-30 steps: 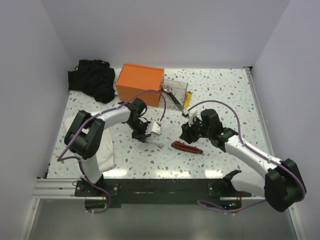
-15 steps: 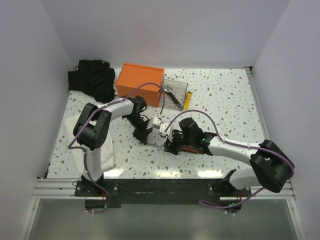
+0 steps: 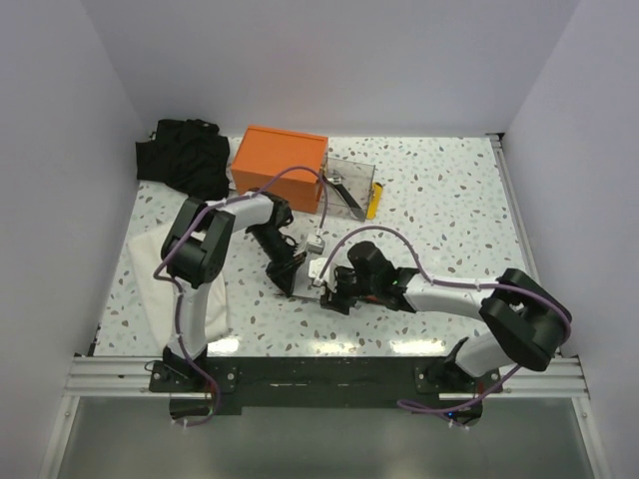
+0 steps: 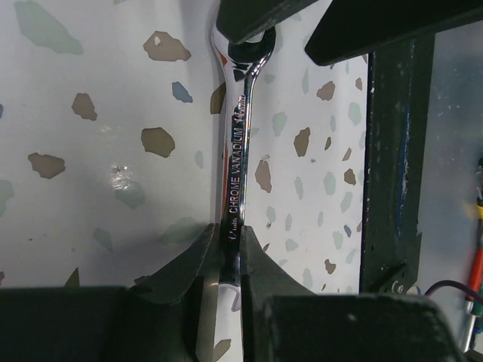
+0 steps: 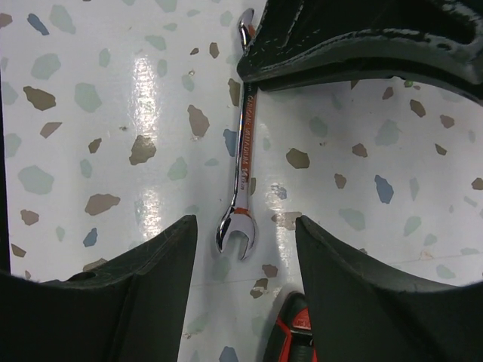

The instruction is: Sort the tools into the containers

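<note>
My left gripper (image 4: 230, 230) is shut on one end of a silver wrench (image 4: 240, 151) that lies along the speckled table. In the right wrist view the same wrench (image 5: 243, 151) points its open end between the fingers of my right gripper (image 5: 245, 226). That gripper is open and touches nothing. The red-and-black utility knife (image 5: 290, 332) lies beside its right finger. From above, both grippers (image 3: 290, 277) (image 3: 327, 284) meet at mid-table. A clear tray (image 3: 367, 172) beside the orange box (image 3: 280, 165) holds another wrench (image 3: 339, 185). A yellow knife (image 3: 373, 203) leans at the tray's right side.
A black cloth bundle (image 3: 185, 158) lies at the back left beside the orange box. A white cloth (image 3: 160, 269) covers the table's left side under the left arm. A black rail (image 4: 396, 151) runs along the near edge.
My right arm has swung left from beside the red-and-black knife to the wrench, its jaws widening. The left gripper kept hold of the wrench and shifted slightly towards the near edge.
</note>
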Controlling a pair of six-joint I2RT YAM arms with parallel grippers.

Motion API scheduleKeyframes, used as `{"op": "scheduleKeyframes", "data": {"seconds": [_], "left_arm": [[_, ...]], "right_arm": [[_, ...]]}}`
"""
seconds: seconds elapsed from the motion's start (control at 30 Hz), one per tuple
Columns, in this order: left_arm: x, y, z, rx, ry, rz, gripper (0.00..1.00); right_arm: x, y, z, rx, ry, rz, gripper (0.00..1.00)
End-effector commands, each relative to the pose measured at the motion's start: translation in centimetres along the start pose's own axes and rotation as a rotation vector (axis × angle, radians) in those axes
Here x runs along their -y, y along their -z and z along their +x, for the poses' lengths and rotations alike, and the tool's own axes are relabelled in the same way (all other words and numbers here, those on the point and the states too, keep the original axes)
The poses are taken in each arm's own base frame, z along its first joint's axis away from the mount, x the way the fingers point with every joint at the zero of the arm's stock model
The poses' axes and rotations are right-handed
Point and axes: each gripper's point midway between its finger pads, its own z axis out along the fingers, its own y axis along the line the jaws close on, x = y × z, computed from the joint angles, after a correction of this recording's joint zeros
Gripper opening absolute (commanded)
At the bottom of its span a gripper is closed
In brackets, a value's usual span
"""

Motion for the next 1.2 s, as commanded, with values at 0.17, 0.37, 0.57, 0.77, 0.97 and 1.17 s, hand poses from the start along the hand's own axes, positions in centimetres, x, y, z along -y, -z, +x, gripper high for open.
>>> {"op": "scheduleKeyframes", "data": {"seconds": [0.17, 0.37, 0.57, 0.77, 0.97, 1.17], "left_arm": [[1.2, 0.6, -2.1, 0.109, 0.07, 0.085, 0.0], [1.7, 0.3, -1.8, 0.116, 0.089, 0.103, 0.0], [2.2, 0.5, -2.2, 0.163, 0.095, 0.118, 0.03], [3.4, 6.1, -8.6, 0.294, 0.045, -0.026, 0.33], [2.5, 16.7, -16.0, 0.461, -0.041, -0.539, 0.39], [-0.3, 26.2, -17.2, 0.576, -0.008, -0.984, 0.39]], "right_arm": [[0.0, -1.5, 0.3, 0.001, 0.066, -0.035, 0.59], [-0.4, -2.3, 2.1, -0.04, 0.083, -0.044, 0.56], [-0.9, -2.8, 2.9, -0.074, 0.095, -0.063, 0.1], [-0.3, -0.7, 0.6, -0.037, 0.089, -0.014, 0.0], [4.5, 5.4, -5.9, 0.104, -0.092, 0.147, 0.0], [13.2, 11.6, -6.8, 0.205, -0.504, 0.464, 0.0]]}}
